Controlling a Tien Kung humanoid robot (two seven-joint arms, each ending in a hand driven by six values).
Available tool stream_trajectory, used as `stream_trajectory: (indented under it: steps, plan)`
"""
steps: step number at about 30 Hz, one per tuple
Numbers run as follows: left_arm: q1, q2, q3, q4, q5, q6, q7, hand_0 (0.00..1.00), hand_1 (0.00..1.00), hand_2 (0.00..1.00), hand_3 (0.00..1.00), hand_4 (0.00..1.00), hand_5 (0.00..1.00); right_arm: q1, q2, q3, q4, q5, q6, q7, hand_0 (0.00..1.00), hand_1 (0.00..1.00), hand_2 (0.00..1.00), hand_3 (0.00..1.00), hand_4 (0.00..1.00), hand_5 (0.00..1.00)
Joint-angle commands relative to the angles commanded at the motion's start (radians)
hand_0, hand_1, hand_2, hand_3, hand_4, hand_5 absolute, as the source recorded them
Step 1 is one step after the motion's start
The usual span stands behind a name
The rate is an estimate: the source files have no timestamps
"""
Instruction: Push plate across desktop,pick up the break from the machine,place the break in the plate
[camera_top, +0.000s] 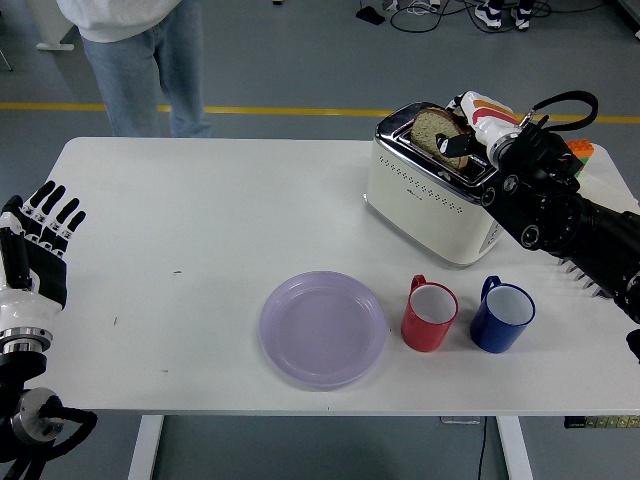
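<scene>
The right hand (462, 143) is pinching the bread slice (432, 128) at its upper edge above the toaster (425, 195), the slice appearing light, soft and crumbly, warranting gentle grip.

Place: robotics lab / test hall, not a home kitchen.
Floor (300, 60): grey, industrial-type, w/ yellow tape line (280, 110) running across behind the surface.
Cables (440, 12): loose bundle on floor at top, near someone's shoes.
Surface (200, 220): plain white desk on metal legs, standing alone in open space.
Props: toaster (425, 195), plastic plate (323, 328), red mug (430, 314), blue mug (502, 315), staged like a demo setup.
Person (140, 60): stands at far side, only legs & light top seen.
</scene>
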Motion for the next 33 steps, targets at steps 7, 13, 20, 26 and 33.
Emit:
stream_trajectory:
  steps: [7, 13, 20, 26, 33]
  plan:
    - [0.002, 0.002, -0.004, -0.002, 0.000, 0.000, 0.000, 0.772, 0.764, 0.826, 0.732, 0.482, 0.998, -0.007, -0.019, 0.168, 0.071, -0.202, -0.037, -0.010, 0.060, 0.197, 0.389, 0.482, 0.460, 0.108]
    - [0.011, 0.006, -0.011, -0.011, 0.001, 0.002, 0.000, 0.771, 0.764, 0.824, 0.731, 0.480, 0.998, -0.018, -0.076, 0.351, 0.154, -0.377, -0.064, -0.033, 0.050, 0.184, 0.382, 0.476, 0.407, 0.088]
    - [0.019, 0.006, -0.017, -0.008, 0.004, 0.002, 0.000, 0.771, 0.763, 0.824, 0.729, 0.479, 0.998, -0.066, -0.142, 0.549, 0.297, -0.511, -0.069, -0.081, 0.045, 0.167, 0.371, 0.473, 0.349, 0.004]
    - [0.028, 0.007, -0.019, 0.006, 0.007, 0.002, 0.003, 0.771, 0.763, 0.824, 0.730, 0.475, 0.998, -0.145, -0.193, 0.700, 0.492, -0.483, -0.072, -0.112, 0.046, 0.147, 0.371, 0.468, 0.349, 0.002]
    - [0.031, 0.006, -0.017, 0.017, 0.013, 0.003, 0.009, 0.772, 0.762, 0.824, 0.731, 0.478, 0.998, -0.220, -0.203, 0.714, 0.690, -0.268, -0.040, -0.152, 0.063, 0.164, 0.366, 0.461, 0.362, 0.002]
